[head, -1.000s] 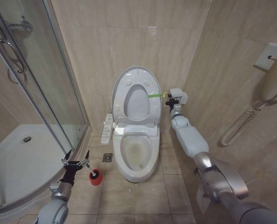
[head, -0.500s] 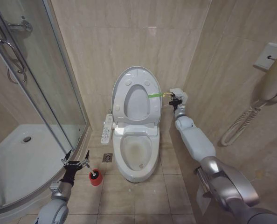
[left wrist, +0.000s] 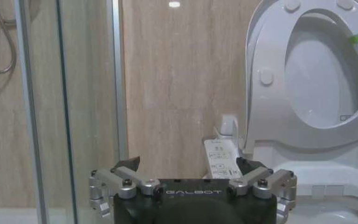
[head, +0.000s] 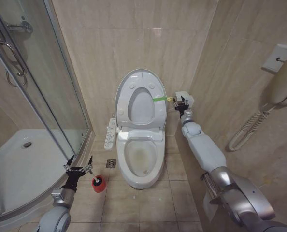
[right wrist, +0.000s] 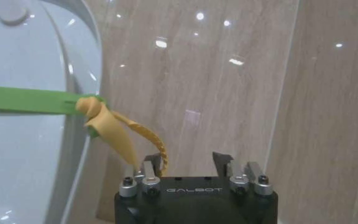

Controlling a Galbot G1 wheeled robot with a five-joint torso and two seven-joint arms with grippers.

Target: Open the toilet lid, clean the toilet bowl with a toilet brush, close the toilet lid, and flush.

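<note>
Toilet lid (head: 134,83) stands raised against the wall, right gripper (head: 181,103) spread open beside its yellow loop (right wrist: 113,135); judged: opening done, next fetch toilet brush (head: 99,183) near open left gripper (head: 78,165).

Before us we have a floor (head: 148,208) of beige tiles, and on it stands the pedestal of the toilet bowl (head: 142,159), set against the back wall. Just beside the pedestal, on our left, a small square drain (head: 111,163) sits flush in the tiles. Nearer to us a red holder (head: 99,186) rests on the floor with the toilet brush (head: 98,181) in it (we think upright). The white shower tray (head: 22,169) meets the floor on the left.
</note>
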